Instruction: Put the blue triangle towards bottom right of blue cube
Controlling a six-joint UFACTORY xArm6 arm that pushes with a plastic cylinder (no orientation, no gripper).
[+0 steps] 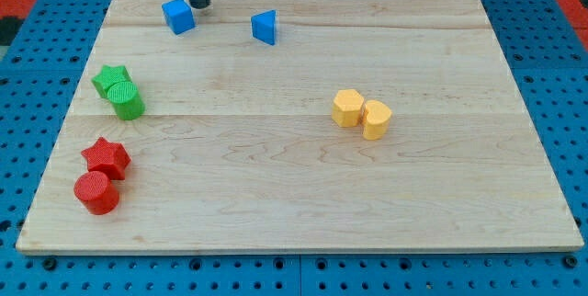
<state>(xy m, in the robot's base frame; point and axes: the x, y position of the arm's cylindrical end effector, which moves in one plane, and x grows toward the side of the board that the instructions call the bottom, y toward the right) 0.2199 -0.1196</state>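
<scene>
My tip [198, 5] sits at the far left of the tabletop [303, 195], just right of the blue cube [178, 16], maybe touching. No jaws on this tool, just a rod. Blue triangle [265, 27] lies right of the cube, apart. Green, red, yellow pairs elsewhere.

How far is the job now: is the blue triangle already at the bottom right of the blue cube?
Not done: the blue triangle block sits to the view's right of the blue cube block, level with it, not lower. In hand: my tip rests beside the cube's upper right, away from the triangle. Left: push the triangle toward the view's bottom.
</scene>
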